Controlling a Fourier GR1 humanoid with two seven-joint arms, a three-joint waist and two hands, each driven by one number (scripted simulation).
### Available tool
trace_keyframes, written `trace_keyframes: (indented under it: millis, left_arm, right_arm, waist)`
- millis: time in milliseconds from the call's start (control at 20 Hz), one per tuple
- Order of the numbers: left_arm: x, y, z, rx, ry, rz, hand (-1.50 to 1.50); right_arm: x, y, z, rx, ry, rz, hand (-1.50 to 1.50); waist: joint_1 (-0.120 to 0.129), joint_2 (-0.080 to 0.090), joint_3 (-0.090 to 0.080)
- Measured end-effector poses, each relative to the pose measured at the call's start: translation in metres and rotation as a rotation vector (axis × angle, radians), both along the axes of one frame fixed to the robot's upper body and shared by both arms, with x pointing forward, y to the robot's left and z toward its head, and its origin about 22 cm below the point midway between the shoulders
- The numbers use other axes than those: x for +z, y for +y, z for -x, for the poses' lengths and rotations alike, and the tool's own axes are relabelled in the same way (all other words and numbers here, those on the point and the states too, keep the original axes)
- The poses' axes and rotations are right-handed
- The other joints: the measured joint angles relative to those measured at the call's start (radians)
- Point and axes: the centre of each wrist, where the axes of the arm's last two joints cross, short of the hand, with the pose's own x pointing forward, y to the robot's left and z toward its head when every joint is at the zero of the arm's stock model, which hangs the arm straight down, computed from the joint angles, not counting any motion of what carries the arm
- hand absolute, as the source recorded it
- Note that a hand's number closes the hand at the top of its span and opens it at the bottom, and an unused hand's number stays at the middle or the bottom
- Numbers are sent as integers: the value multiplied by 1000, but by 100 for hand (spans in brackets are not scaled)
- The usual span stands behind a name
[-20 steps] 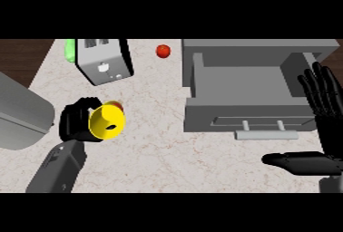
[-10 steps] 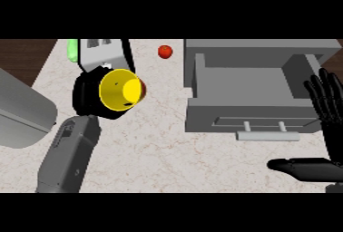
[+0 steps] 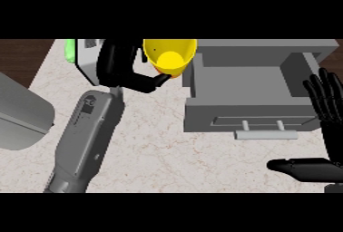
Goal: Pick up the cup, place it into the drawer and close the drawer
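Left hand (image 3: pixel 120 63) is curled round the yellow cup (image 3: pixel 171 56), holding it off the surface (image 3: pixel 174 154) at the left wall of the open drawer (image 3: pixel 241 86) (not inside it). Right hand (image 3: pixel 328 104) rests open at the view's right edge, fingers up.

The pale marbled counter (image 3: pixel 167 158) bears an open grey drawer (image 3: pixel 248 113) and a silver-and-black toaster (image 3: pixel 85 56).
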Motion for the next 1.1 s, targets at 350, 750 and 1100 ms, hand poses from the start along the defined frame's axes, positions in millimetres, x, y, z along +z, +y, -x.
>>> trace_keyframes:
  millis: [350, 750, 1100]
  left_arm:
    - [42, -54, -14, 19, 22, -67, 150]
    - [65, -91, -32, 21, 124, -91, 150]
    - [48, -107, -34, 38, 187, -142, 150]
  right_arm:
    - [3, -4, -3, 6, -5, 2, -150]
    - [2, -6, -10, 20, -3, 0, -150]
    - [1, -5, -13, 26, -8, 4, -150]
  waist:
    - [-13, 4, 0]
    - [-28, 9, 0]
    - [-40, 11, 0]
